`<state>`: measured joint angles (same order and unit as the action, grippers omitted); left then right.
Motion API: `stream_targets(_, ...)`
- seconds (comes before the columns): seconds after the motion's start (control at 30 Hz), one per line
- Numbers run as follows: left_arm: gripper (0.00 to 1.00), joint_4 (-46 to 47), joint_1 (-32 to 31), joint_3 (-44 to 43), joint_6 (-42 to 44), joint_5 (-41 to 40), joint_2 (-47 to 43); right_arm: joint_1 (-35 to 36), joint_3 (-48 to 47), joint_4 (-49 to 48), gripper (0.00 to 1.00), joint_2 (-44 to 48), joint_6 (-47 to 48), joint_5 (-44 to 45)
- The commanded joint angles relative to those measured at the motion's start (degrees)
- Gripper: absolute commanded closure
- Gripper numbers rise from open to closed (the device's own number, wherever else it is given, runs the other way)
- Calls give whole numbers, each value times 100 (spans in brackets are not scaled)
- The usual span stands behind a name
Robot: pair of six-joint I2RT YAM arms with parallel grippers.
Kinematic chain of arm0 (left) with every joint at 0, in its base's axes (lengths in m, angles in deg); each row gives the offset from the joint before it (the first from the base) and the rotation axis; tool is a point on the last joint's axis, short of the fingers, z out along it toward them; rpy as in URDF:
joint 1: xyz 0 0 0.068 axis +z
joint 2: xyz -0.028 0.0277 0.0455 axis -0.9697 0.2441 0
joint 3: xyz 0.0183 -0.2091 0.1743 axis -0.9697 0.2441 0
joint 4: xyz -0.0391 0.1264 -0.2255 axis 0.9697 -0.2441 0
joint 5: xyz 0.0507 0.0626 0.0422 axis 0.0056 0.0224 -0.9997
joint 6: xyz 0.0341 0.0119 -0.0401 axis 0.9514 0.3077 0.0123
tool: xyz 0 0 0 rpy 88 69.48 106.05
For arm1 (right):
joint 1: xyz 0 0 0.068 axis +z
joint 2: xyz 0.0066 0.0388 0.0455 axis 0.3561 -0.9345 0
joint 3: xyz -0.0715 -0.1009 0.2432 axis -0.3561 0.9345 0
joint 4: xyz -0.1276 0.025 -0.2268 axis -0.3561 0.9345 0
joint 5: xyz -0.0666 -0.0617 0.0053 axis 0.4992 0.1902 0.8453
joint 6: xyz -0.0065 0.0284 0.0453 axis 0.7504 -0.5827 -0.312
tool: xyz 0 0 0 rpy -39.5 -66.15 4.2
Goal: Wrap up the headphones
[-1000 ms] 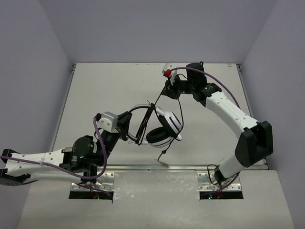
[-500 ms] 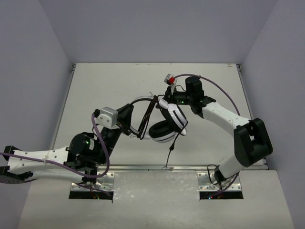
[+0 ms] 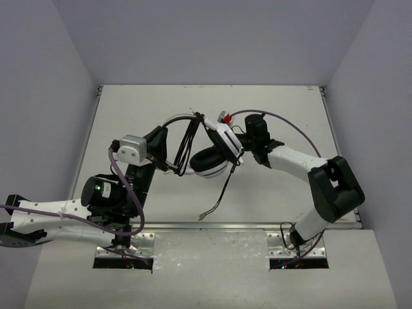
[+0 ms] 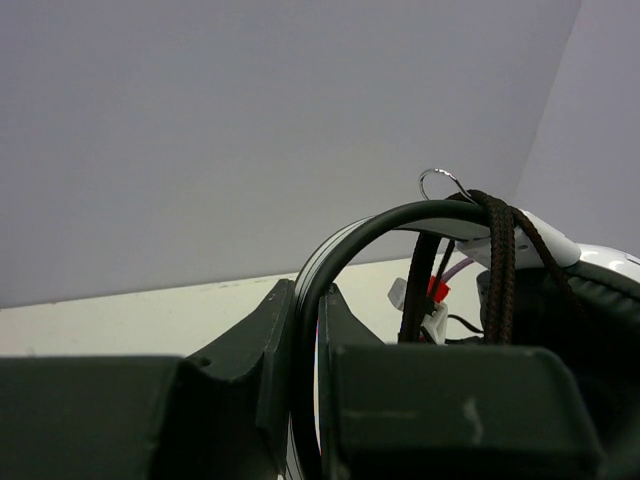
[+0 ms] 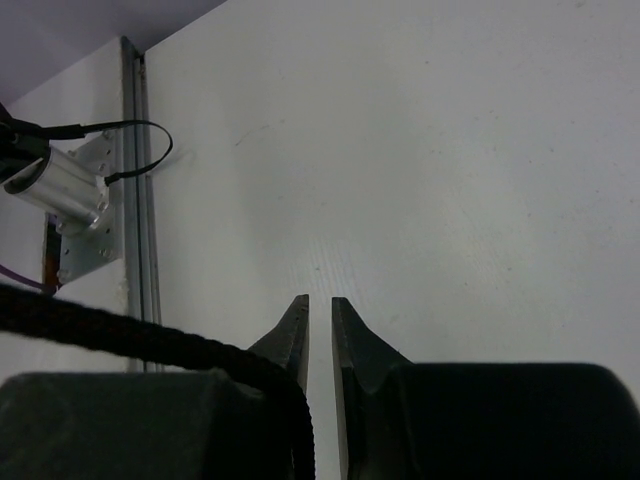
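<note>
While the top view looks down on both arms reaching toward the middle of the table, the headphones hang in the air between them, clear of the surface. The left gripper is clamped on the black headband, and the right gripper sits just beside the white earcup. From there the thin cable dangles down, its free end near the front edge. Several dark turns of it cross the headband near the top. Seen from the left wrist, the left gripper has its jaws pressed tight on the headband, which arches up and to the right. The braided cable is looped over that arch, with an earcup at the right edge. Seen from the right wrist, the right gripper has its jaws drawn almost together, with only a slit at the tips. The cable comes in from the left, crosses the base of the left finger and drops into the gap, nipped there. A metal block sits by the rail beyond.
</note>
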<state>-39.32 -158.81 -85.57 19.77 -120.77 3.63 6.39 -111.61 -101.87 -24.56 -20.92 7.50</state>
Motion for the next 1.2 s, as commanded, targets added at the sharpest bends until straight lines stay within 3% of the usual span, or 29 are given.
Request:
stream_targets(0.0, 100, 1647, -65, -511, 249, 368, -136, -35, -240, 212, 86, -1, 42, 71)
stream_targets(0.2, 100, 1614, -3, -432, 909, 411, -267, -35, -486, 800, 80, 270, 59, -456)
stream_targets(0.23, 100, 1230, 5, -432, 883, 455, -354, -35, -556, 906, 81, 410, 112, -422)
stream_targets(0.33, 100, 1270, 76, -309, 901, 324, -486, -35, -766, 1275, 89, 517, 349, -281)
stream_targets(0.4, 100, 1349, 172, -212, 866, 289, -540, -26, -908, 1575, 98, 482, 507, -219)
stream_targets(0.53, 100, 1902, 409, -28, 822, 43, -513, 9, -724, 1408, 98, 508, 473, -88)
stream_targets(0.67, 100, 1570, 734, -45, -230, -28, -592, 149, -539, 1190, 98, 544, 491, 106)
stream_targets(0.77, 100, 659, 831, -246, -1738, -20, -663, 237, -372, 795, 99, 561, 272, 123)
stream_targets(0.9, 100, 172, 840, -396, -2814, 262, -663, 465, -337, 530, 98, 491, 174, 334)
stream_targets(1.03, 100, 153, 849, -423, -3405, 280, -514, 737, -258, 30, 98, 456, -124, 431)
stream_targets(1.17, 100, 820, 946, -388, -3222, -176, -242, 1142, 303, -1426, 89, 719, -765, 649)
